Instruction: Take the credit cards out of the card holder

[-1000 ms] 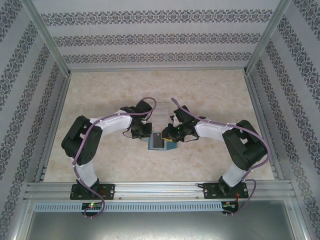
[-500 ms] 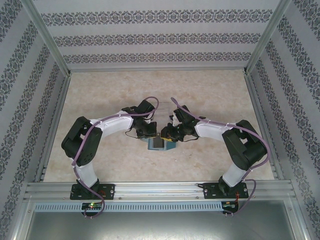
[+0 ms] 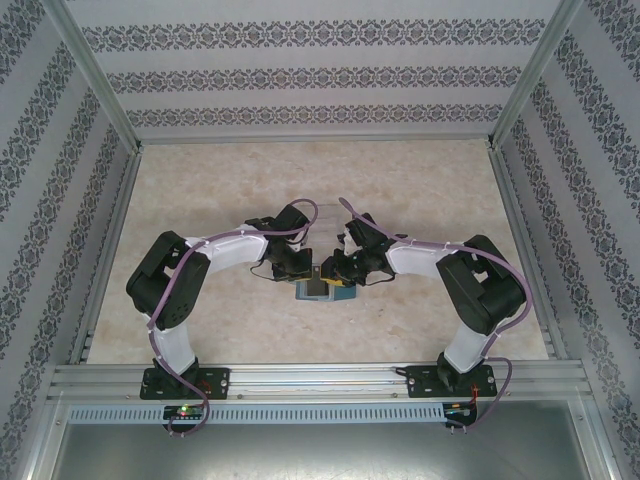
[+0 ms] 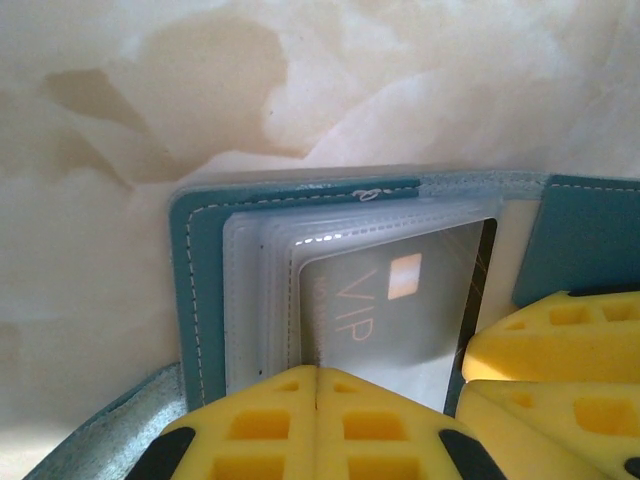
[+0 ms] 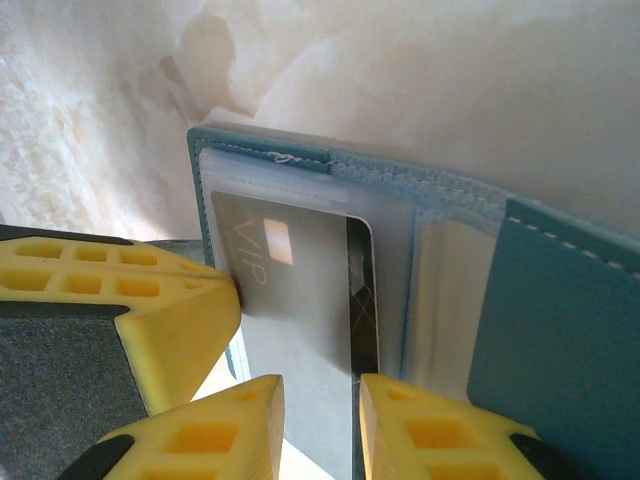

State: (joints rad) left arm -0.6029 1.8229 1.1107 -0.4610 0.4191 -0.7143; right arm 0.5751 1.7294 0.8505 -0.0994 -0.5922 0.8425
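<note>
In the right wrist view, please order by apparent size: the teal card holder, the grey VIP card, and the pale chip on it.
1. card holder
2. VIP card, partly cut off by the frame
3. chip, clearly the smallest

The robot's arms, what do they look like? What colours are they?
The left arm and right arm have chunky black joints and smooth white shells. A purple cable runs along each. The fingers are bright yellow blocks with little square hollows and dark patches.
</note>
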